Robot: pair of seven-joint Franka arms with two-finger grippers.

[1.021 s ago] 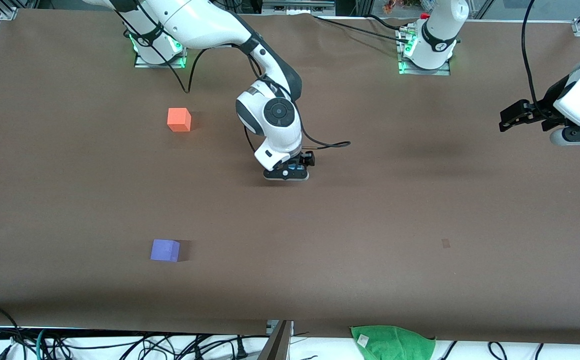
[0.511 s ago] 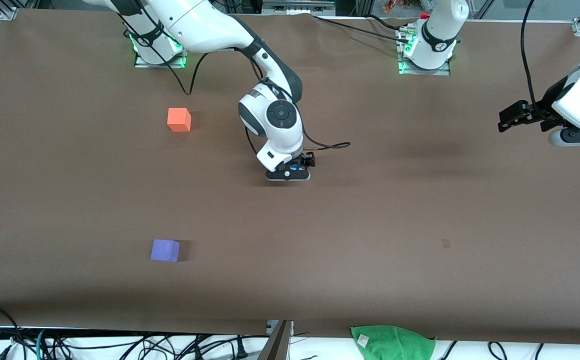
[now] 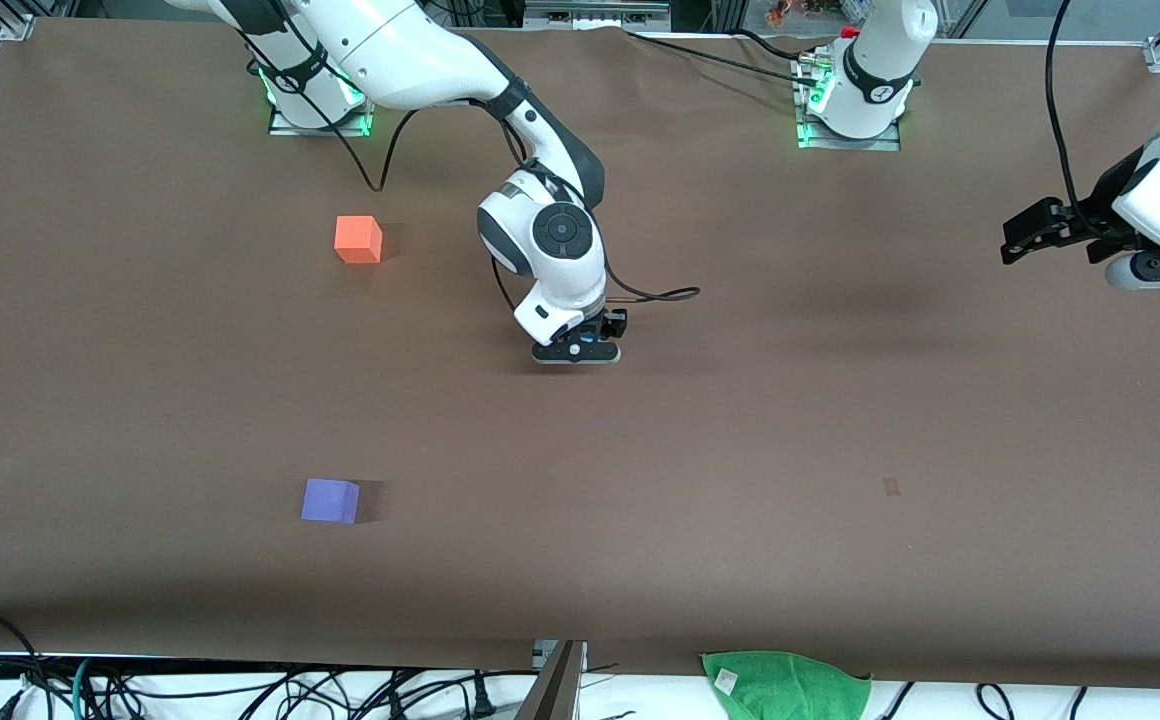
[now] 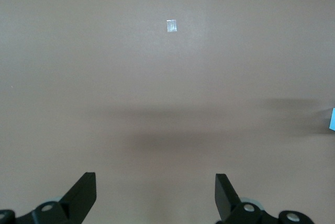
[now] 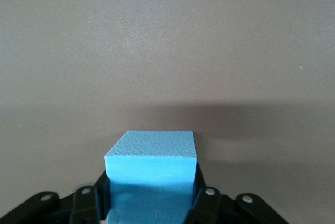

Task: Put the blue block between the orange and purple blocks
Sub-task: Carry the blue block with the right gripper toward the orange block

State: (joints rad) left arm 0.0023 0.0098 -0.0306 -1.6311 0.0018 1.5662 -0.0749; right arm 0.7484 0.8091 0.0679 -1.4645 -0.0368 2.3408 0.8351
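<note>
My right gripper (image 3: 577, 352) is over the middle of the table. It is shut on the blue block (image 5: 151, 169), which fills the space between its fingers (image 5: 201, 195) in the right wrist view. The block is low down; I cannot tell whether it touches the brown table. The orange block (image 3: 358, 239) sits toward the right arm's end, near that arm's base. The purple block (image 3: 330, 500) sits nearer to the front camera, roughly in line with the orange one. My left gripper (image 3: 1025, 232) is open and empty (image 4: 155, 182), waiting over the left arm's end of the table.
A small tape mark (image 3: 891, 487) lies on the table toward the left arm's end; it also shows in the left wrist view (image 4: 171, 25). A green cloth (image 3: 785, 685) lies off the table's front edge. A black cable (image 3: 655, 293) trails beside my right wrist.
My right gripper has sunk slightly toward the table and closed on the blue block. The left arm has shifted only a little. The orange and purple blocks have not moved.
</note>
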